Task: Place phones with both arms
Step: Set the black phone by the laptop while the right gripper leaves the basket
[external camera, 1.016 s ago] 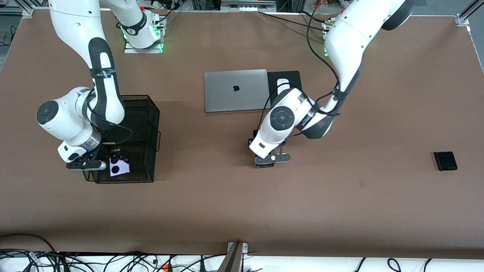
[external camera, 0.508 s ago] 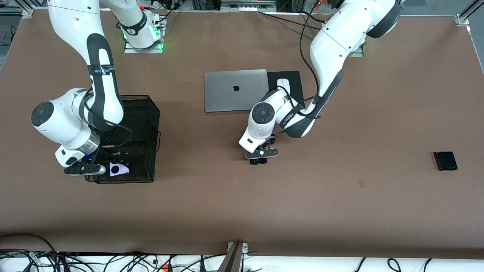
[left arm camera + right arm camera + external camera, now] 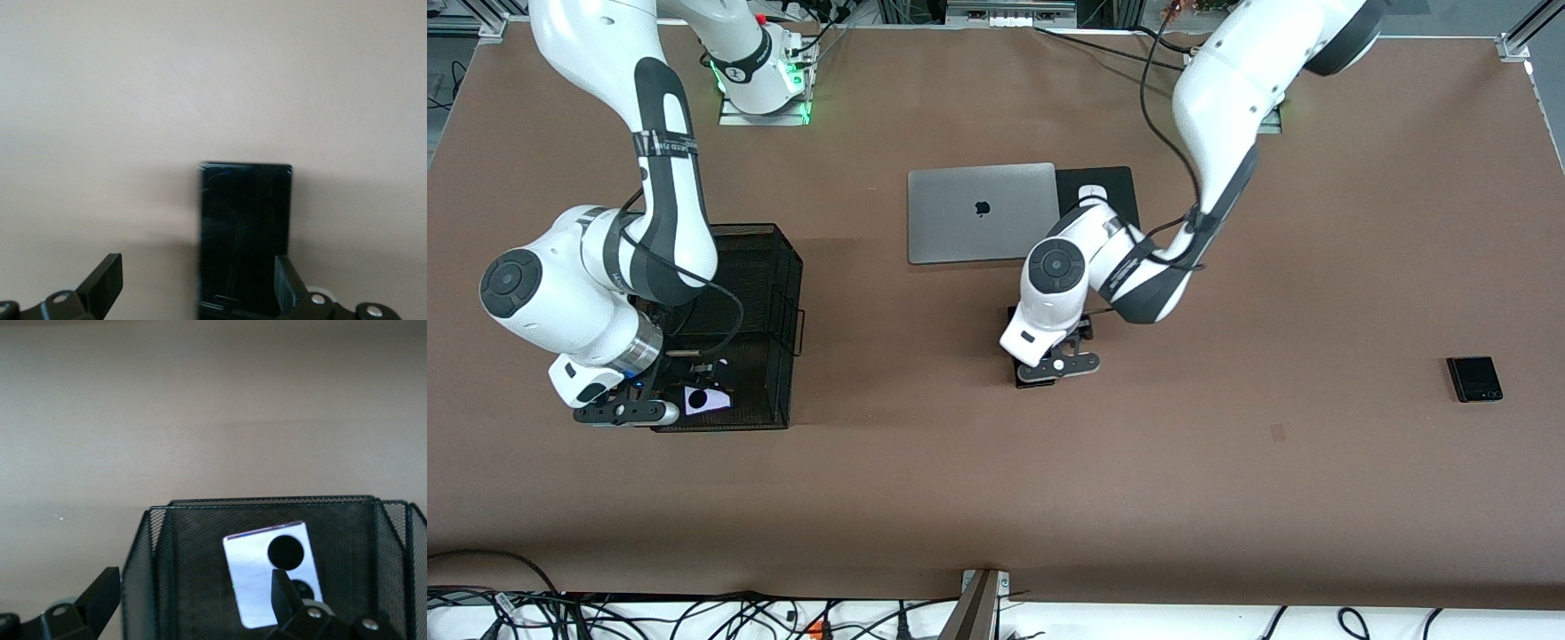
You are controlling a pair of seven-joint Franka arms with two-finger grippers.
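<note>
A long black phone [image 3: 245, 233] lies flat on the brown table near its middle, mostly under my left hand in the front view [image 3: 1023, 382]. My left gripper [image 3: 1051, 356] [image 3: 197, 290] hangs low over it, open, with the phone close to one finger [image 3: 288, 283] and untouched. A pale lilac phone [image 3: 705, 399] [image 3: 257, 577] with black circles lies in the black mesh basket [image 3: 783, 267]. My right gripper [image 3: 685, 378] [image 3: 193, 600] is open over the basket's camera-side end, straddling its wall [image 3: 150, 573]. A small black phone [image 3: 1474, 379] lies alone toward the left arm's end.
A closed grey laptop [image 3: 980, 212] and a white mouse [image 3: 1092, 193] on a black pad [image 3: 1116, 182] lie farther from the camera than the long black phone. Bare brown table stretches between the basket and the long phone.
My left gripper's jaws have gone from mostly open to fully open above the long black phone and the hand has shifted slightly. My right arm has drifted a little outward, still open.
</note>
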